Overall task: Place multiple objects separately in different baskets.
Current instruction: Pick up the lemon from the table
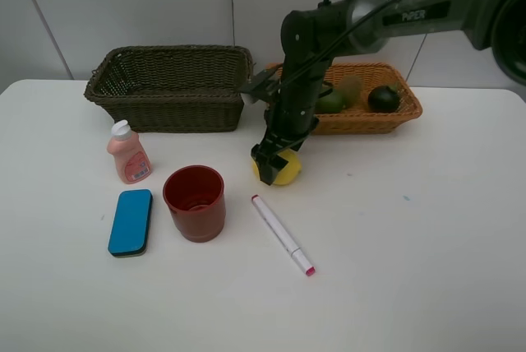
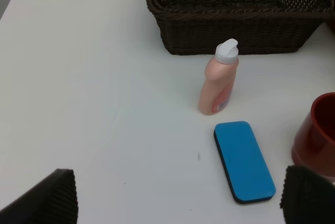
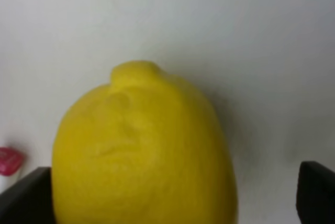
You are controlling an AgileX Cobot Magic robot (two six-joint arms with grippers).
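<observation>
My right gripper [image 1: 274,167] is down on the table around the yellow lemon [image 1: 286,168]. In the right wrist view the lemon [image 3: 141,150] fills the space between the fingers [image 3: 26,198], which stand wide, one with a gap to the fruit. The lime [image 1: 330,101], kiwi [image 1: 352,87] and mangosteen [image 1: 383,99] lie in the orange-tan basket [image 1: 370,124]. The dark basket [image 1: 168,81] looks empty. The pink bottle [image 1: 128,153], red cup [image 1: 195,201], blue eraser [image 1: 131,221] and marker [image 1: 282,234] are on the table. My left gripper [image 2: 178,198] is open and empty, well above the table and back from the eraser [image 2: 244,160] and bottle [image 2: 219,80].
The white table [image 1: 411,245] ends at a white wall behind the baskets. The right arm [image 1: 362,23] reaches across over the orange-tan basket's left end. The left arm is out of the high view. The marker's pink tip [image 3: 8,160] lies beside the lemon.
</observation>
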